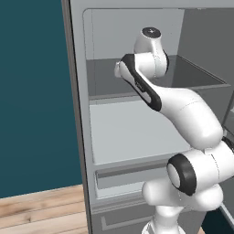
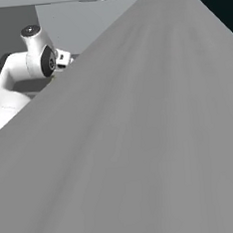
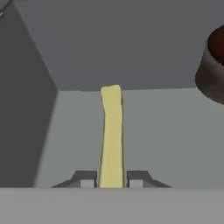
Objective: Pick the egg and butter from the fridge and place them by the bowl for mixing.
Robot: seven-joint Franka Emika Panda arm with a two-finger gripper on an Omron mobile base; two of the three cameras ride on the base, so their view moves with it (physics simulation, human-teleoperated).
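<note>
The grey fridge [image 1: 82, 137] stands open, and my arm reaches into its upper shelf space. In the hand view the butter [image 3: 111, 131], a thin pale yellow stick, runs straight away from me between the two dark fingertips [image 3: 87, 180]. My gripper [image 3: 111, 181] is shut on the butter's near end. The stick points toward the back wall of the fridge, over the pale shelf floor [image 3: 166, 135]. The egg and the bowl are out of view.
A brown cup-shaped item with a dark red top [image 3: 213, 70] stands on the shelf at the right of the hand view. The fridge's side wall [image 3: 26, 109] is close on the left. A large grey door panel [image 2: 155, 135] blocks most of the right base view.
</note>
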